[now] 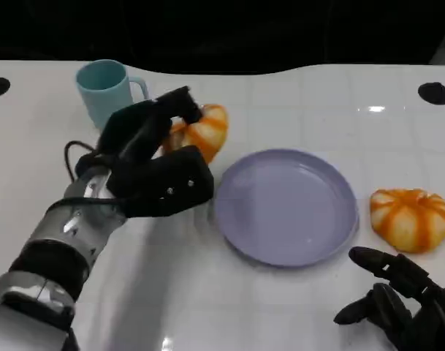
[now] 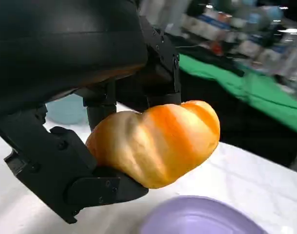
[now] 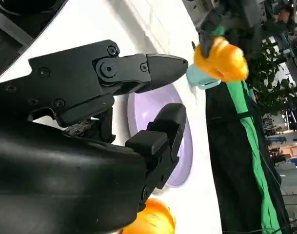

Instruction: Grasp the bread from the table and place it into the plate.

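- From the head view, we see our left robot hand (image 1: 153, 157) gripping a bread roll (image 1: 202, 131) beside the plate (image 1: 286, 205).
- Our left wrist view shows the roll raised off the desk (image 2: 265, 180).
- Our right robot hand (image 1: 397, 300) rests empty, fingers apart.

Bread (image 2: 155, 141): glossy, smooth, plastic-looking. Plate (image 1: 286, 206): smooth satin plastic. Table (image 1: 207, 292): glossy white. Left hand (image 1: 153, 164): matt black plastic; forearm (image 1: 65, 241) brushed silver metal.

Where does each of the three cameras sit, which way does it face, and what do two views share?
Head view: above, looking down at the table, both hands.
Left wrist view: behind the left hand, facing the bread its fingers hold.
Right wrist view: behind the right hand, facing across the table.
All share the plate.
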{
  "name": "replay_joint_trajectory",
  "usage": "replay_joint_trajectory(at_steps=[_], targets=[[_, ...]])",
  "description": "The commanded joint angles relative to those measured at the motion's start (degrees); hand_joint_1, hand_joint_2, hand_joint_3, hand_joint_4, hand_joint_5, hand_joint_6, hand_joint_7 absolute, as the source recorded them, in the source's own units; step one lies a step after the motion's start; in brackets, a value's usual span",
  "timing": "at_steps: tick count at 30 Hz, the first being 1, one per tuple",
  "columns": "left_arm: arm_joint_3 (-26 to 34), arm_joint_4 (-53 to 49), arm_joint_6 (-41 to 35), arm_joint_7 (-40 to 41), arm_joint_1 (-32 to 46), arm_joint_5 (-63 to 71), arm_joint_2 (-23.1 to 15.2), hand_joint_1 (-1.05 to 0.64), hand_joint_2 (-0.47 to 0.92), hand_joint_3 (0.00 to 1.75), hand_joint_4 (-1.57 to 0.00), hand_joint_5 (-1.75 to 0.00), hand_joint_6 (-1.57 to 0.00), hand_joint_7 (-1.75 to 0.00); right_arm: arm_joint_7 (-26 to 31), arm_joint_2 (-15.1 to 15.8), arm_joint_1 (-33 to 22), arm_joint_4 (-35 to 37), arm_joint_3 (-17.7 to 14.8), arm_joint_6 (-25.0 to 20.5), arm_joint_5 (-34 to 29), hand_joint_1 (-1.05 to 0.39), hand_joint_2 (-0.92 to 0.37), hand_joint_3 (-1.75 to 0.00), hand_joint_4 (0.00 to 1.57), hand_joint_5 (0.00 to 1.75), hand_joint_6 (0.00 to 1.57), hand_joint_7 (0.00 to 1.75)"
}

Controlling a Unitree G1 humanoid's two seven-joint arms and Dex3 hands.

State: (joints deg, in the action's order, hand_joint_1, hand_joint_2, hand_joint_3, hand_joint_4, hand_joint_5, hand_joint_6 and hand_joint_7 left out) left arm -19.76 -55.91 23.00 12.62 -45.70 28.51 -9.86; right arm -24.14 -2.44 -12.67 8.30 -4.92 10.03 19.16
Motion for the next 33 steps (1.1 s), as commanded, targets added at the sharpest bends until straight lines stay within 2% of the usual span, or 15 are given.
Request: replay_joint_trajectory(at_steps=[1, 5, 12, 18, 27, 28, 29, 30, 33], targets=[[-0.8, 1.1, 3.1, -1.7, -1.8, 0.2, 0.4, -0.12, 0.45, 1.23, -0.85, -1.75, -0.67, -1.75, 0.0, 1.1, -0.1, -0.1, -0.4, -0.1, 0.0, -0.77, -0.92, -0.28, 0.72, 1.16, 0.85, 0.58], [-1.1, -0.3, 6.6, -6.0, -3.0, -1.1, 1.3, -0.13, 0.46, 1.34, -0.89, -1.75, -0.74, -1.75, -0.4, 1.1, -0.2, -0.2, -0.5, -0.3, 0.6, -0.76, -0.92, -0.28, 0.72, 1.16, 0.85, 0.58], [-2.9, -1.8, 6.8, -11.3, -5.5, 0.1, 2.8, -0.16, 0.48, 1.35, -0.9, -1.75, -0.76, -1.75, -0.3, 1.0, -0.2, 0.1, -0.5, 0.2, 0.3, -0.77, -0.92, -0.27, 0.73, 1.16, 0.85, 0.58], [-6.1, -5.1, 5.5, -15.0, -9.2, 2.0, 6.7, -0.18, 0.53, 1.26, -0.91, -1.75, -0.75, -1.75, -0.5, 0.8, -1.0, -0.9, -0.2, 0.0, 0.5, -0.76, -0.92, -0.27, 0.73, 1.16, 0.85, 0.58], [-9.1, -9.6, 5.2, -12.6, -11.9, 5.8, 8.6, -0.18, 0.63, 1.05, -0.87, -1.75, -0.73, -1.75, -0.4, 0.6, -1.1, -1.1, -0.1, 0.1, 0.5, -0.75, -0.92, -0.27, 0.72, 1.15, 0.85, 0.57], [-9.1, -10.1, 4.7, -13.1, -12.4, 5.7, 9.0, -0.18, 0.63, 1.03, -0.87, -1.75, -0.72, -1.71, -0.1, 0.6, -1.2, -1.3, 0.0, -0.1, 0.3, -0.75, -0.92, -0.27, 0.72, 1.15, 0.85, 0.57], [-9.0, -10.4, 4.3, -13.4, -12.8, 5.7, 9.2, -0.18, 0.65, 0.91, -0.8, -1.74, -0.76, -1.43, 0.1, 0.6, -1.3, -1.5, 0.1, -0.2, 0.2, -0.75, -0.92, -0.28, 0.72, 1.15, 0.85, 0.57], [-9.0, -10.7, 4.1, -13.6, -13.0, 5.7, 9.3, -0.18, 0.67, 0.85, -0.78, -1.74, -0.78, -1.32, 0.2, 0.6, -1.3, -1.7, 0.1, -0.3, 0.1, -0.75, -0.92, -0.28, 0.72, 1.15, 0.85, 0.57], [-9.5, -11.0, 3.4, -14.5, -13.9, 6.1, 9.4, -0.18, 0.69, 0.79, -0.76, -1.74, -0.8, -1.21, 0.3, 0.6, -1.4, -1.8, 0.3, -0.1, -0.1, -0.76, -0.92, -0.28, 0.72, 1.15, 0.85, 0.57]])
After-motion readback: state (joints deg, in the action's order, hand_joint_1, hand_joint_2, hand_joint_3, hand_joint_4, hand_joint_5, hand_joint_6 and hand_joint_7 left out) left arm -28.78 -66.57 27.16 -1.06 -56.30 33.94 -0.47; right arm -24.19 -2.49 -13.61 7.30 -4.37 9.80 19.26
